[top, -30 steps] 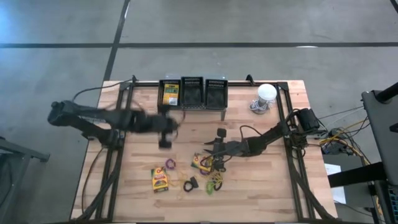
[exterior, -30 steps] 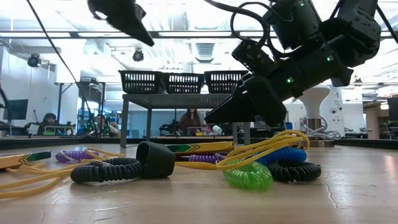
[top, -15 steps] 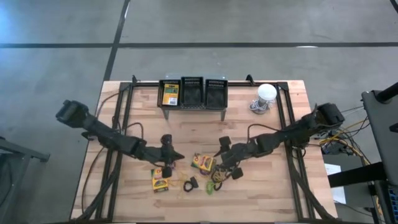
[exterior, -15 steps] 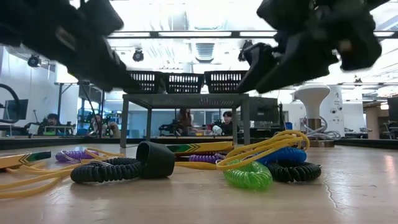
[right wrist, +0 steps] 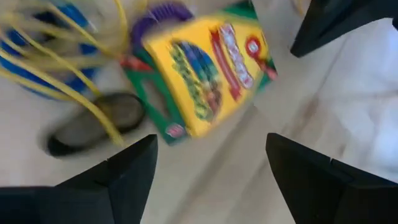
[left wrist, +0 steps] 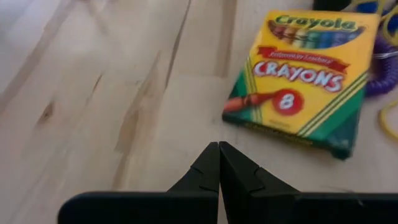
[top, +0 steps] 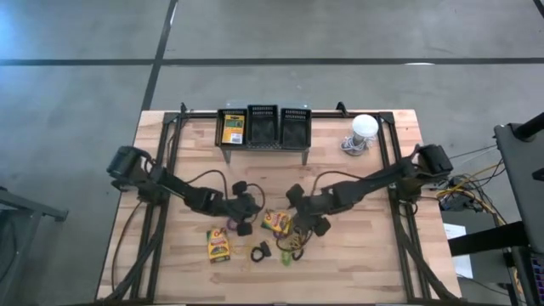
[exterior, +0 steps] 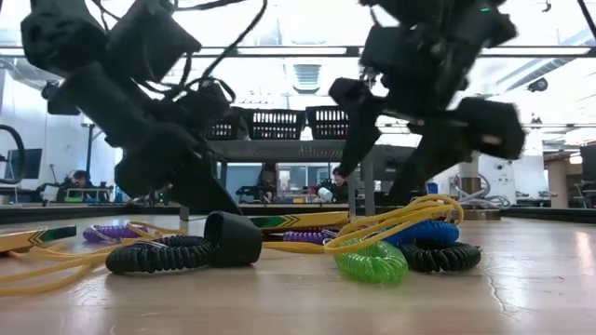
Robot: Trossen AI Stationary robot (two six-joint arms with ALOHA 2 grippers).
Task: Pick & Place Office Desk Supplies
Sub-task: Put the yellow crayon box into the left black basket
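A yellow-and-green crayon box (top: 276, 223) lies flat on the wooden table (top: 357, 255) between my two grippers. My left gripper (top: 252, 209) is shut and low over the bare wood just left of the crayon box (left wrist: 298, 81). My right gripper (top: 308, 211) stands wide open on the right of the crayon box (right wrist: 199, 74), one finger on each side, touching nothing. A second crayon box (top: 219, 245) lies nearer the front. Purple and yellow bands (top: 231, 225), coiled cords (exterior: 372, 265) and a black clip (top: 259, 251) lie around them.
A grey metal shelf (top: 263, 149) with three black baskets stands at the far edge; the left basket holds a crayon box (top: 232, 129). A white bulb-like object (top: 364, 127) sits at the far right. Bare wood lies at the near right.
My left gripper has come from near the shelf toward the near edge and down, stopping shut beside the crayon box. My right gripper has opened wide and turned above the crayon box and the coils. The items on the table have stayed where they were.
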